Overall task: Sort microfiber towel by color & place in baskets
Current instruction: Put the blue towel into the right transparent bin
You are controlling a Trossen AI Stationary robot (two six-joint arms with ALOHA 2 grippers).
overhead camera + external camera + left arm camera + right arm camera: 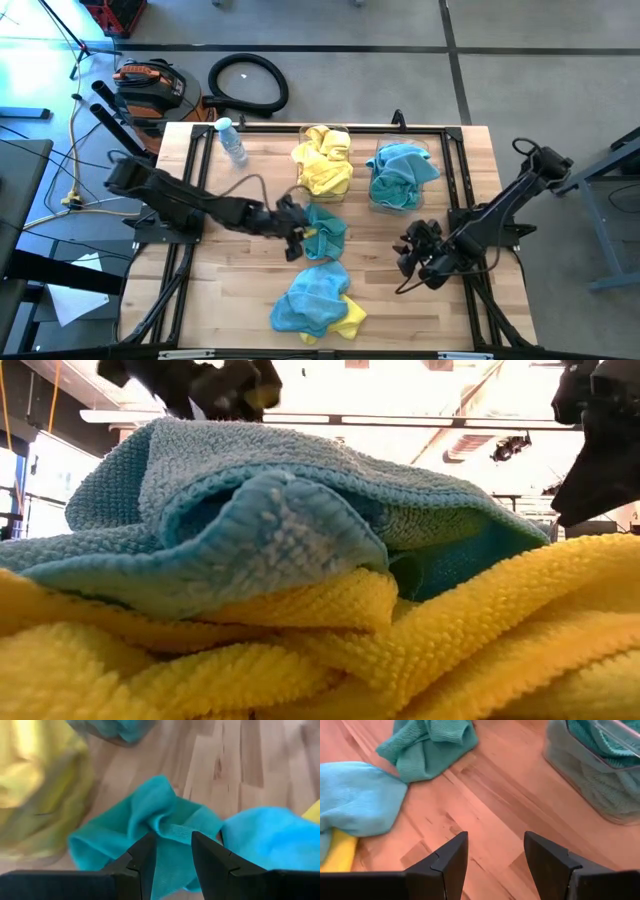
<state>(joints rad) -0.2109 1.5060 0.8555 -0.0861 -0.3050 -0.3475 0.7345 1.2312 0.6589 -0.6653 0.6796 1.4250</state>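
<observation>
A loose teal towel point(328, 235) point(150, 815) lies crumpled on the wood at mid-table. My left gripper point(298, 238) point(174, 852) is open at its left edge, one finger on either side of a raised fold point(175, 831). A teal-blue towel lying over a yellow one forms a pile point(312, 305) point(280, 530) by the near edge. The left basket point(326, 128) holds yellow towels and the right basket point(428, 150) point(620, 735) holds teal ones. My right gripper point(408, 255) point(495, 855) hangs open over bare wood to the right of the loose towel. My left gripper's fingers point(145, 857) come at the teal towel's raised fold slanting from the table's left and above. I cannot tell whether they touch the cloth. The towel lies slack on the table.
A clear bottle with a blue cap point(232, 140) stands on the far left of the table. The near-edge pile fills the low view, with its yellow towel point(400, 650) underneath. Bare wood point(485, 805) shows between the loose towel, the pile and the teal basket.
</observation>
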